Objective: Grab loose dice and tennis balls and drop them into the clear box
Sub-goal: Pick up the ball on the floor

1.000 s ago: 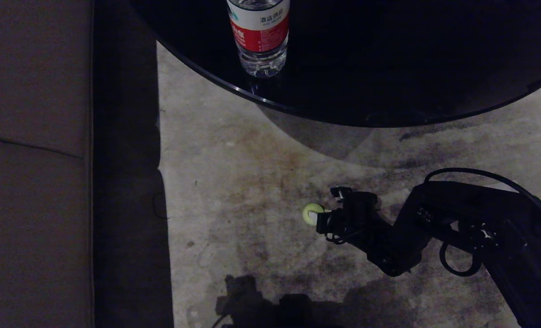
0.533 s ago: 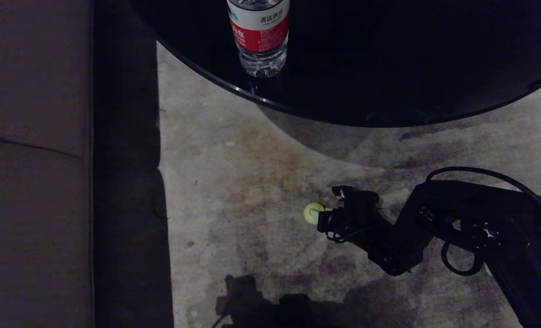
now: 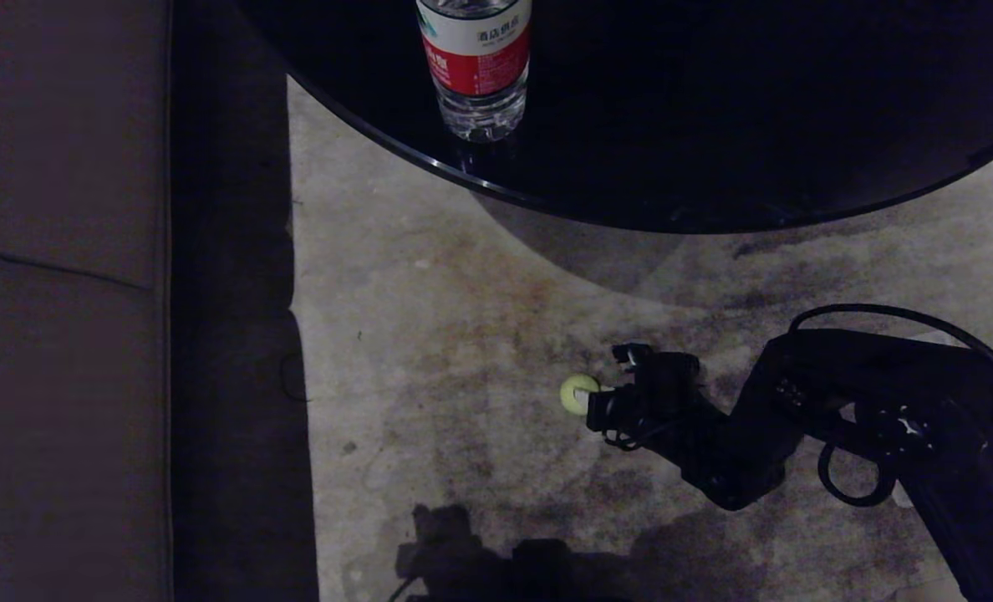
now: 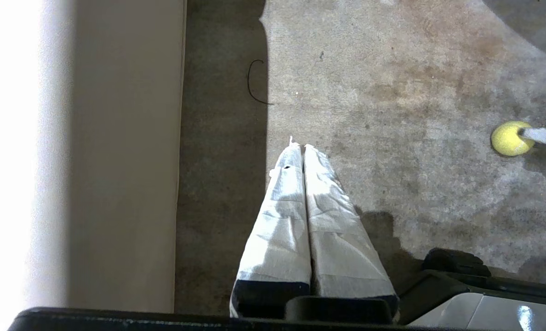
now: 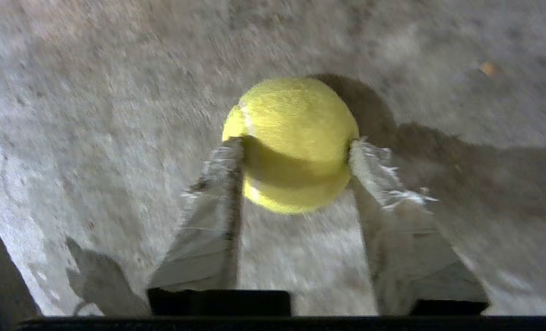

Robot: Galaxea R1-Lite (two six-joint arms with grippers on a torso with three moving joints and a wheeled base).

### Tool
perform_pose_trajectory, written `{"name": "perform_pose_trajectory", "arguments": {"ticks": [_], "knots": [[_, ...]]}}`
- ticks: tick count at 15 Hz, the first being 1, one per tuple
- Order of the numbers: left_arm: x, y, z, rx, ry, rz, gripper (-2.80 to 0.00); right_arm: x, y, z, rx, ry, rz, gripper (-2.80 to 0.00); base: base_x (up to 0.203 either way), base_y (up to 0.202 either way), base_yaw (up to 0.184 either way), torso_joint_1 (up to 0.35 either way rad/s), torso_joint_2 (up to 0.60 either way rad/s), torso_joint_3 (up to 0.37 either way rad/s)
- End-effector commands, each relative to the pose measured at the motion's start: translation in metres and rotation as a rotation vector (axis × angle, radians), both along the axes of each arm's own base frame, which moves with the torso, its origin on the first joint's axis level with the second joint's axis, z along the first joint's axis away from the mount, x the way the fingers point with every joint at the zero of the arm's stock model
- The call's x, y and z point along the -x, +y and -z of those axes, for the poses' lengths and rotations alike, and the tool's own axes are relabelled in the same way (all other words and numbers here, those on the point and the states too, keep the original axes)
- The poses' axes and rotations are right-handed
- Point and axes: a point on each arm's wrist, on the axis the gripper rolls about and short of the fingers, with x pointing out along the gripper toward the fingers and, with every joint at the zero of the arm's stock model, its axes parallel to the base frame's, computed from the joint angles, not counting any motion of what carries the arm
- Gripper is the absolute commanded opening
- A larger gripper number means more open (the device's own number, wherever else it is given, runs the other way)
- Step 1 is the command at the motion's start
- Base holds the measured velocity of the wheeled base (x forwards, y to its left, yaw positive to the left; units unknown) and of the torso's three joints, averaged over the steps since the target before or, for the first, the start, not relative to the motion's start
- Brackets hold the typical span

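On floor in head view: tennis ball (image 3: 577, 394) at tip of right tool (image 3: 590, 403), w/ bottle (image 3: 475, 67) on black bench (image 3: 714, 125). Left wrist view: left tool (image 4: 303, 151) pressed together over carpet (image 4: 392, 92). Right wrist view: fingers (image 5: 218, 184) seemingly clamped on ball.

The tennis ball (image 3: 578, 394) has been clamped by the right gripper (image 3: 590, 400) and drawn slightly rightward
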Motion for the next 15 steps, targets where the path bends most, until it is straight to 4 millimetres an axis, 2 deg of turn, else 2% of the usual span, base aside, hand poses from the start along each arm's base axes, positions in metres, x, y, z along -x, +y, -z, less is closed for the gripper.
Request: {"name": "perform_pose_trajectory", "arguments": {"ticks": [1, 2, 3, 10, 13, 15], "knots": [[0.000, 0.000, 0.000, 0.001, 0.002, -0.001, -2.80, 0.001, 0.001, -0.003, 0.005, -0.011, -0.005, -2.80, 0.000, 0.000, 0.000, 0.000, 0.00, 0.000], [0.000, 0.000, 0.000, 0.000, 0.001, -0.001, -2.80, 0.002, 0.001, 0.002, 0.022, -0.004, -0.011, -2.80, 0.000, 0.000, 0.000, 0.000, 0.00, 0.000], [0.000, 0.000, 0.000, 0.002, 0.001, -0.001, -2.80, 0.002, 0.000, 0.004, 0.029, 0.000, -0.011, 0.00, 0.000, 0.000, 0.000, 0.000, 0.00, 0.000], [0.000, 0.000, 0.000, 0.002, 0.001, -0.001, -2.80, 0.001, 0.003, 0.001, 0.018, -0.014, -0.039, 0.00, 0.000, 0.000, 0.000, 0.000, 0.00, 0.000], [0.000, 0.000, 0.000, 0.001, 0.002, -0.001, -2.80, 0.003, 0.009, -0.007, 0.001, -0.028, -0.083, 0.00, 0.000, 0.000, 0.000, 0.000, 0.00, 0.000], [0.000, 0.000, 0.000, 0.001, 0.002, -0.001, -2.80, 0.002, 0.009, -0.004, 0.037, -0.044, -0.094, 0.00, 0.000, 0.000, 0.000, 0.000, 0.00, 0.000]]}}
